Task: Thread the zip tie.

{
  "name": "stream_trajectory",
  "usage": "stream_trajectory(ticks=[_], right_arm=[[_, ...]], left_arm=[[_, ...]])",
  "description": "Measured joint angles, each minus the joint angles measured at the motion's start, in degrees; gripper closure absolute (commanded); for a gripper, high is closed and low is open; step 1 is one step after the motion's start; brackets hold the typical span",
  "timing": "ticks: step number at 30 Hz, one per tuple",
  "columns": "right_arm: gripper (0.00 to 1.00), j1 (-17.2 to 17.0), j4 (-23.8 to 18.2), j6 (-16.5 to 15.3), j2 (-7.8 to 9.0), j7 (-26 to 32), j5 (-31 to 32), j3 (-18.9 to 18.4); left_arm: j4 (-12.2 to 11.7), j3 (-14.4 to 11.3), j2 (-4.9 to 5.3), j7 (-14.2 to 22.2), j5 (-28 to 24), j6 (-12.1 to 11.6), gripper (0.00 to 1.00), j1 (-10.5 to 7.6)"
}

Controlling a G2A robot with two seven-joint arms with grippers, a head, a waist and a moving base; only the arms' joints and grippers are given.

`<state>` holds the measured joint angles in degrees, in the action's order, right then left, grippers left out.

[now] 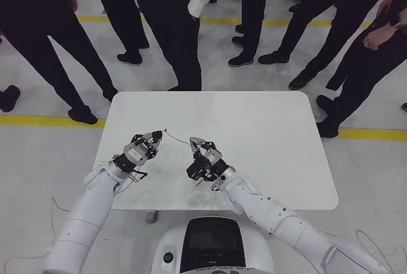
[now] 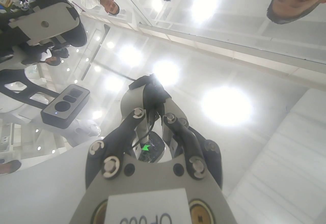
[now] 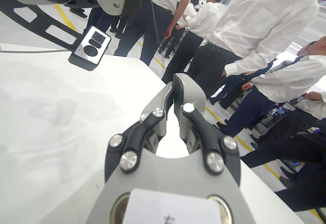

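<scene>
Above the table [image 1: 272, 123], left pincer [image 1: 156, 135] pinches zip tie [image 1: 177, 138]; right pincer [image 1: 193, 144] pressed together.

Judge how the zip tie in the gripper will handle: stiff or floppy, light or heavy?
Probably springy, not limp: the zip tie runs nearly straight out from the left gripper without drooping. Likely very light, being so thin. That thinness may let it twist in the grip.
</scene>
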<state>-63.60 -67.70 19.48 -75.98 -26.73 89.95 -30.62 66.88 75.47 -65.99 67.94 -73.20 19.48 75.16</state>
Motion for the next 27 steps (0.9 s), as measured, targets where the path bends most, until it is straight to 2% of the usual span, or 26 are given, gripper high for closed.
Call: stream_trajectory(ticks=[1, 2, 3, 10, 20, 23, 27], right_arm=[[1.00, -0.2, -0.2, 0.0, 0.06, 0.0, 0.0, -0.3], [0.62, -0.5, -0.4, 0.0, 0.09, -0.1, 0.0, -0.6], [0.00, -0.9, -0.6, 0.0, 0.11, -0.2, 0.0, -1.0], [0.00, -6.3, -2.1, 0.0, 1.18, -4.3, -0.2, -6.0], [0.00, -6.8, -2.5, -0.4, 1.29, -4.6, -1.0, -6.8], [0.00, -8.4, -3.1, -2.7, 1.83, -7.0, -5.1, -10.0], [0.00, -10.8, -4.2, -8.5, 2.99, -10.8, -9.1, -14.4]], left_arm=[[0.0, 0.0, 0.00, 0.0, 0.0, 0.0, 1.00, 0.00], [0.0, 0.0, 0.00, 0.0, 0.0, 0.0, 1.00, 0.00], [0.0, 0.0, 0.00, 0.0, 0.0, 0.0, 1.00, 0.00], [0.0, 0.0, 0.00, 0.0, 0.0, 0.0, 1.00, 0.00], [0.0, 0.0, 0.00, 0.0, 0.0, 0.0, 1.00, 0.00], [0.2, 0.0, -0.01, -0.5, -0.2, -0.1, 1.00, 0.11], [0.8, 0.9, 0.28, -1.5, -2.1, 0.0, 1.00, 0.80]])
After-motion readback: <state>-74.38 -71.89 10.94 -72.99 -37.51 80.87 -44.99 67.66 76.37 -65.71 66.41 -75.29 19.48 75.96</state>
